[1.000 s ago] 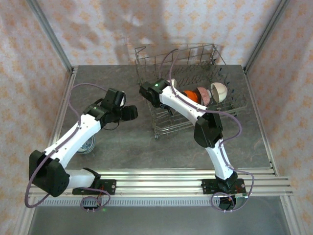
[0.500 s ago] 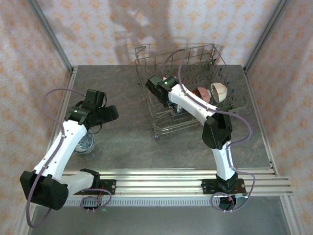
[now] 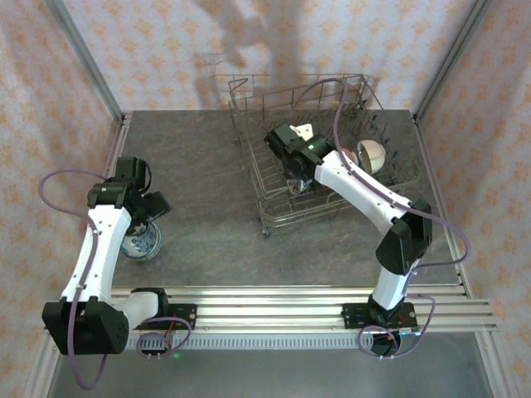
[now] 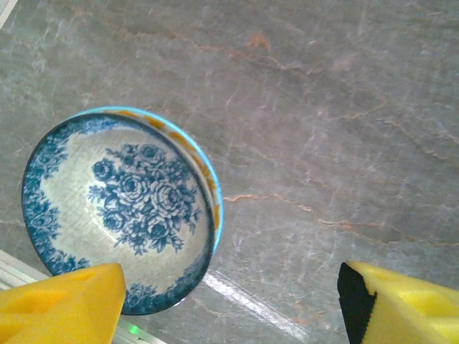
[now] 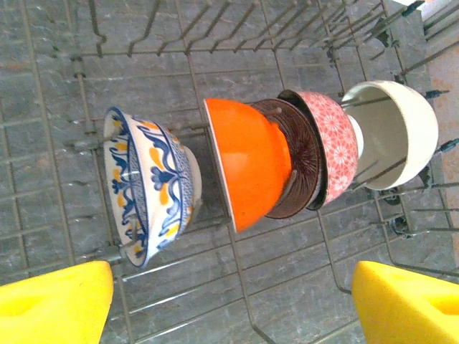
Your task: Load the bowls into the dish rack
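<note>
Ceramic bowls (image 5: 247,168) stand edgewise in the grey wire dish rack (image 3: 270,195) under wide-spread right fingers (image 5: 54,301). Wide left fingers (image 4: 57,301) hover over a blue-flowered bowl (image 4: 118,208).

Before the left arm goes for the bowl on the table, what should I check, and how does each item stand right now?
1. Left gripper open and empty: ok.
2. Blue floral bowl upright on the table: ok.
3. Bowl centred between the left fingers: not ok, it sits off toward one fingertip.
4. Clearance of those fingers above the bowl rim: cannot tell.
5. Right gripper open, empty, over the dish rack: ok.
6. Racked bowls standing on edge, with bare tines free beside the blue-and-yellow bowl: ok.
</note>
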